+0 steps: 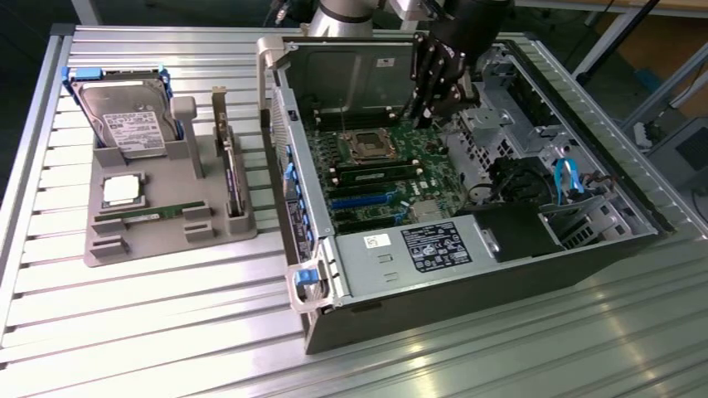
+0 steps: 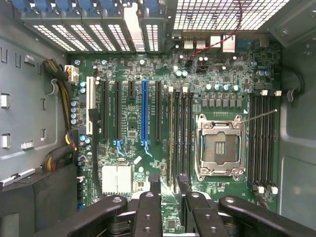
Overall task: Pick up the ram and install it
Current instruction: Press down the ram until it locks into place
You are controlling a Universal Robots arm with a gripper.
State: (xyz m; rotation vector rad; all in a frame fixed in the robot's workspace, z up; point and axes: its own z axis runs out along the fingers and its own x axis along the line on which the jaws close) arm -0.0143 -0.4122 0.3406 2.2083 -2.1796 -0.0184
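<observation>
- While the ram [image 1: 147, 214] stands on its long edge in the front groove of the grey tray [image 1: 166, 242], near the table [image 1: 166, 340] edge on the exterior view's left, the gripper [image 1: 434, 116] hangs well apart from it, over the open computer case [image 1: 465, 303].
- Its fingers [image 2: 155, 192] stand apart with nothing between them. In the wrist view they straddle the line of memory slots beside the bare processor socket [image 2: 219, 145], a pose that seems suited to working straight down onto a slot.
- The tray keeps each part in its own recess, apparently so it can be taken from above:
  - the hard drive [image 1: 128, 116] is propped at the back;
  - the square processor chip [image 1: 122, 191] lies flat in the middle;
  - the bracketed card [image 1: 227, 170] stands on edge along the side nearer the case;
  - the ram is in front.
- The case lies on its side with the panel off, so the motherboard [image 2: 128, 123] faces up.
- One seated memory stick [image 1: 376, 176] stands in a slot just beside the socket, and the other slots look empty.
- Judging by where the ram stands, the pick-up is not yet done.
</observation>
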